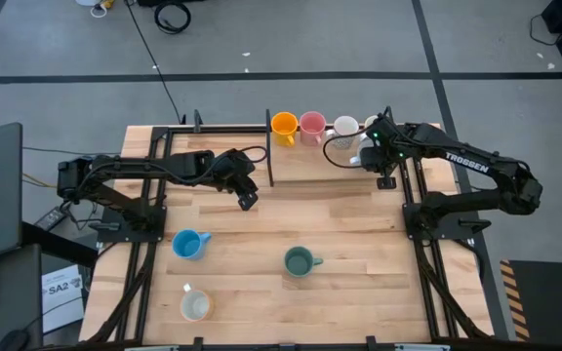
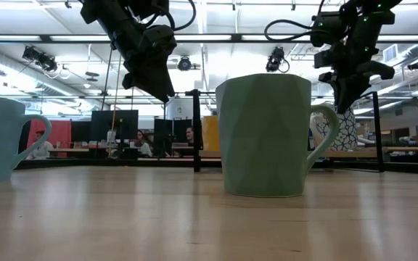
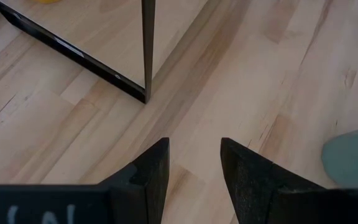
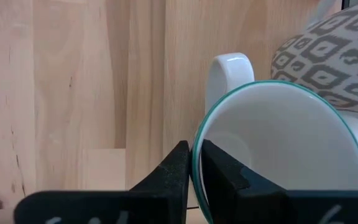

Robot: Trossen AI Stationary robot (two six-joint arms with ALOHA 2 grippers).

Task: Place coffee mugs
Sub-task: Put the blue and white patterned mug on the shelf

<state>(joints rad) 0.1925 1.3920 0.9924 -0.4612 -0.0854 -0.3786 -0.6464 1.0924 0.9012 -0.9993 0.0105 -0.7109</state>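
The right gripper (image 4: 191,171) is pinching the rim of the teal-rimmed white mug (image 4: 284,143) at the back row's right end, beside the patterned mug (image 4: 334,50). The left gripper (image 3: 194,177) is hovering open, empty, nearer the desk (image 1: 359,292) centre.

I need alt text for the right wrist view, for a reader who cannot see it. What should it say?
The right claw pinches the rim of a white mug with a teal edge, seen from above on a wooden table. Its handle points away from the camera, and a mug with a grey pattern stands just behind it.
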